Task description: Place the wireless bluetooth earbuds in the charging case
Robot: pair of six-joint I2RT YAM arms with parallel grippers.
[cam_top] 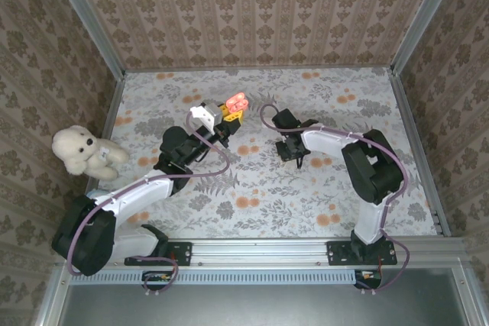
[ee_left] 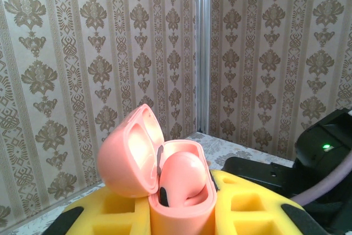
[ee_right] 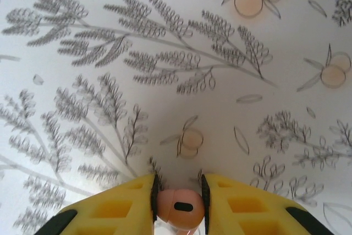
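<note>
Toward the far middle of the surface point(cam_top: 306, 196), slightly left of centre, the left pincer point(ee_left: 181, 216) is clamped on the body of a pinkish charging case point(cam_top: 235, 102) and appears to hold it up off the surface. Its lid point(ee_left: 131, 160) is swung open to one side, and one earbud point(ee_left: 184, 175) already sits inside. To the right of the case and a little nearer the arms' edge, the right pincer point(ee_right: 178, 191) stands narrow, pinching a second earbud point(ee_right: 177, 207) at the very tips of its yellow fingers point(ee_right: 231, 202) above the flowered surface. The main risk, I judge, is that this small glossy bud squirts out of the tip grip or twists as it is carried over, so it meets its seat at the wrong angle and jams or drops. A push that lands off-centre could also turn the case in the left grip or knock the lid. The free seat lies right beside the seated bud and is hard to make out from the left wrist view. The lid and the left pincer's own fingers crowd the approach, so the two pincers could bump. A teddy bear point(cam_top: 84, 150) sits at the left edge, well apart and out of the way.
</note>
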